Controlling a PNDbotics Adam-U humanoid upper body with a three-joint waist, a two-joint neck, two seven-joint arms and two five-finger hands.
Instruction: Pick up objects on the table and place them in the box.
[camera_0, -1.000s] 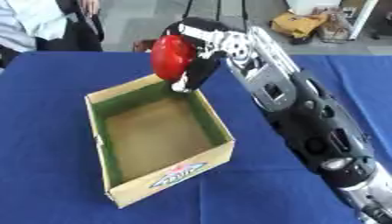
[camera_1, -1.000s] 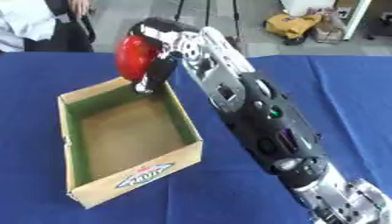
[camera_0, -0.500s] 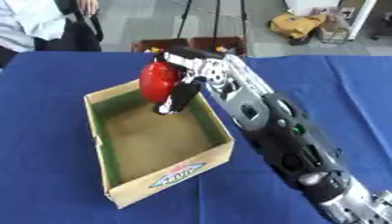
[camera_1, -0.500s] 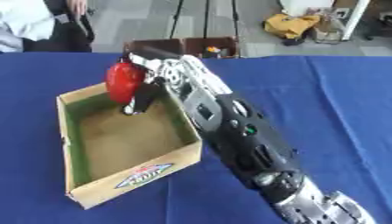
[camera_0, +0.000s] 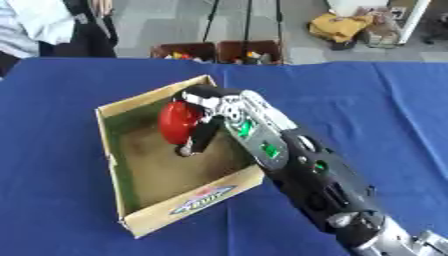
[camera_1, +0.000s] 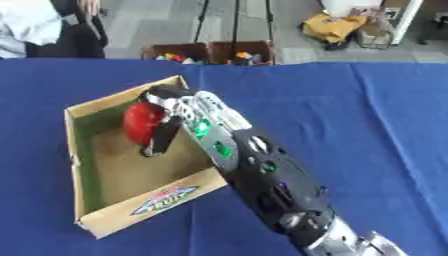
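Observation:
A red rounded object (camera_0: 178, 121) is held inside the open cardboard box (camera_0: 112, 165), low over its brown floor near the middle, a little toward the far wall. My right hand (camera_0: 200, 135) is shut on it, fingers curled round its right side and pointing mostly sideways to the left. The right arm stretches from the lower right corner across the box's right wall. My left hand shows in no view.
The box stands on a blue tablecloth (camera_0: 350, 100). Beyond the table's far edge are crates with small items (camera_0: 219, 52), a yellow bag (camera_0: 343, 27) and a seated person at the upper left.
My right hand has carried the red object from above the box's far rim down into the box.

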